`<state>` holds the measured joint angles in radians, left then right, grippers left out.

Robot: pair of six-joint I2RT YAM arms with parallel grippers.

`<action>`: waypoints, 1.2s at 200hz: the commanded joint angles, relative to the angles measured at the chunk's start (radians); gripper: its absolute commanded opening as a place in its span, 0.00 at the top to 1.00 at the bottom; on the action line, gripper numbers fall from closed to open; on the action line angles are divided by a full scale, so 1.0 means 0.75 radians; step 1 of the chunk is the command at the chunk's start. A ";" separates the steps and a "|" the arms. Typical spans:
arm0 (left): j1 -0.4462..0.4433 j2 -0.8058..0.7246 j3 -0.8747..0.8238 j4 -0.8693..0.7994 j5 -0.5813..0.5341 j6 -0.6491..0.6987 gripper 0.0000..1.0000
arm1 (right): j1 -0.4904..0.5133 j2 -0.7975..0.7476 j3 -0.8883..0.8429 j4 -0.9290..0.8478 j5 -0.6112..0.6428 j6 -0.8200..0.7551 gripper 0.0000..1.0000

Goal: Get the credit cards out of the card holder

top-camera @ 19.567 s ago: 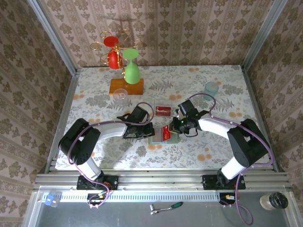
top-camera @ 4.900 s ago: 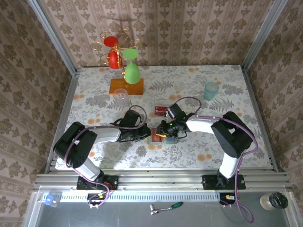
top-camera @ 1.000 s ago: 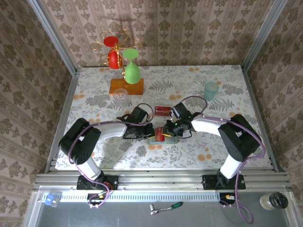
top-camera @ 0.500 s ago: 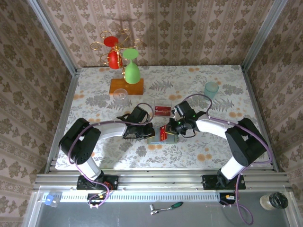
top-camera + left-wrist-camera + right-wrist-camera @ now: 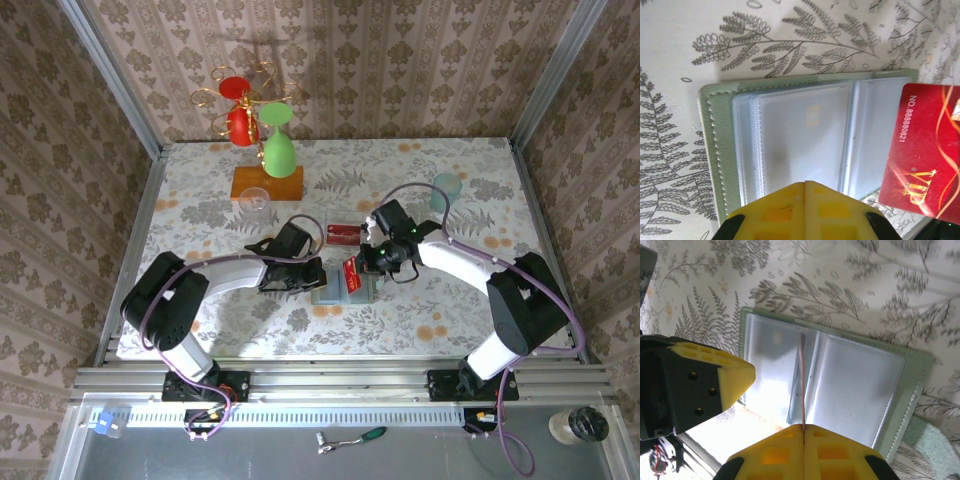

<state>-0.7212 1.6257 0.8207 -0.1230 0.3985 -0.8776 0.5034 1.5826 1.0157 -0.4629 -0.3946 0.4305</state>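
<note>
The sage-green card holder (image 5: 715,150) lies open on the worktop (image 5: 450,300), the left pincer (image 5: 805,187) clenched shut at its edge. The right pincer (image 5: 803,429) clamps a red credit card (image 5: 922,150) above it. Farther back, a second red card (image 5: 344,236) sits in a clear tray (image 5: 327,229).

Right claw (image 5: 804,429) raised and drawn back, red card (image 5: 922,155) pulled up out of card holder (image 5: 715,150)

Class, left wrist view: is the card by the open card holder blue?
No, the card by the card holder is red with gold VIP lettering.
</note>
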 commanded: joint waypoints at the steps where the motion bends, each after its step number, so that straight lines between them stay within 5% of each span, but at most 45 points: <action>1: 0.020 -0.061 -0.007 0.001 -0.024 0.024 0.98 | -0.002 -0.008 0.106 -0.230 0.122 -0.351 1.00; 44: 0.044 -0.127 -0.059 0.024 -0.046 0.019 0.95 | 0.056 0.041 0.240 -0.399 0.399 -0.876 1.00; 93: 0.088 -0.196 -0.120 0.022 -0.057 0.017 0.94 | 0.061 0.167 0.434 -0.542 0.497 -1.280 1.00; 240: 0.186 -0.312 -0.208 0.006 -0.055 0.012 0.95 | 0.061 0.736 1.322 -0.894 0.499 -1.627 1.00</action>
<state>-0.5949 1.4113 0.6743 -0.1055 0.3618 -0.8780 0.5446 2.0811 1.9285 -1.0527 -0.0216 -0.7414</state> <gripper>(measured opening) 0.056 0.044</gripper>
